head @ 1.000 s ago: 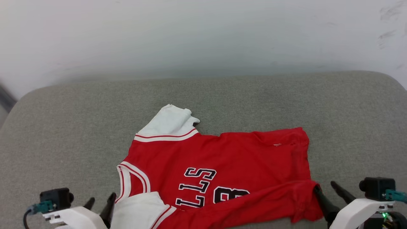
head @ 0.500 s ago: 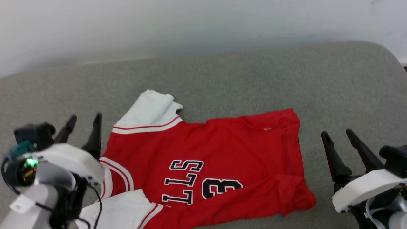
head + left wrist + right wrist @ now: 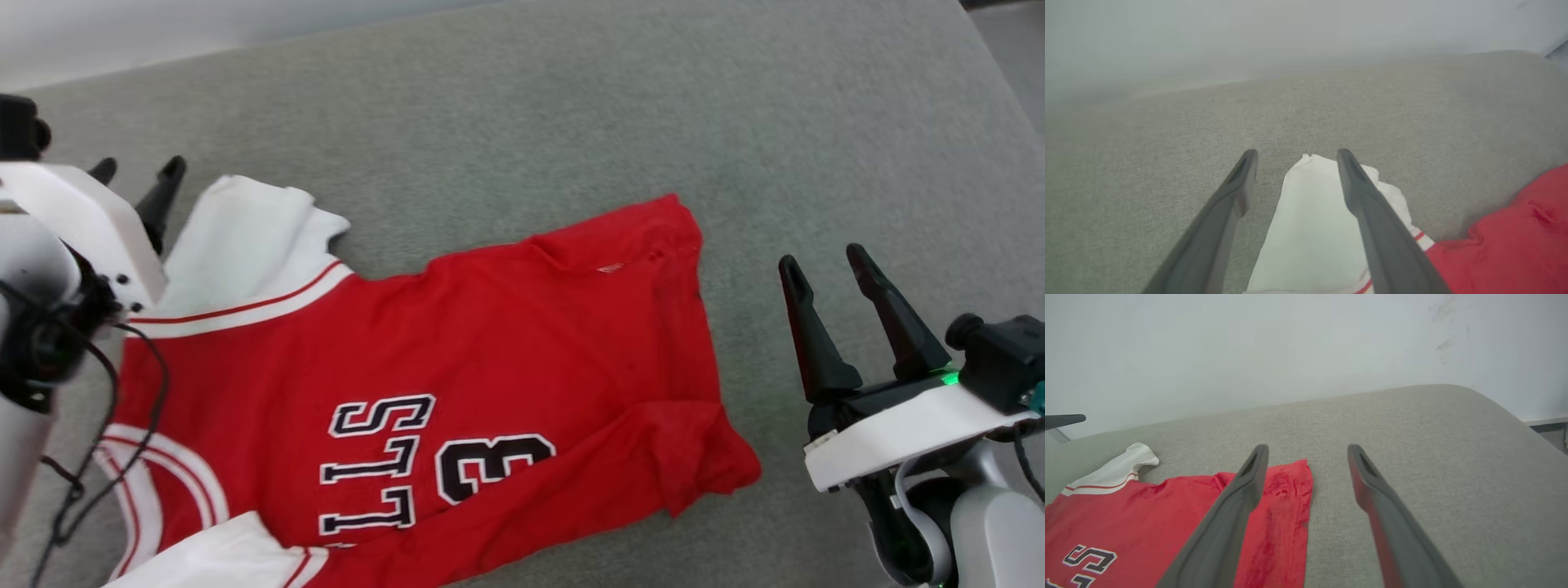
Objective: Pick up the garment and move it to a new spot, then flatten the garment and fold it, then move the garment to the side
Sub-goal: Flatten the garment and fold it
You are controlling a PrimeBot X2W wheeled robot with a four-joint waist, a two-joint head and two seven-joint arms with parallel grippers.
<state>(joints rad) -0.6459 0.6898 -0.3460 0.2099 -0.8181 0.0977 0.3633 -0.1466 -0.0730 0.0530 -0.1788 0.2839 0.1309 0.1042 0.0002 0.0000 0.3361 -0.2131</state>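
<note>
Both claws spread, empty: left claw [image 3: 139, 167] now over sleeve [image 3: 245, 229]; right claw [image 3: 823, 257] off jersey [image 3: 490, 343] corner, just beside. Flattening looks next.

— The garment [image 3: 522, 343]: red body, white sleeves [image 3: 245, 237], trim [image 3: 245, 306] striped red and white.
— Lettering [image 3: 375, 461] and numeral [image 3: 494, 475] in black, each outlined white. The cushion [image 3: 571, 106] beneath is plain grey-green, the wall [image 3: 1208, 343] pale grey.

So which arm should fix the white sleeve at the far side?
Left. The left fingers, open, hover right by that sleeve of the garment. The right fingers, open too, hover over cushion past the red hem, at the other end.
</note>
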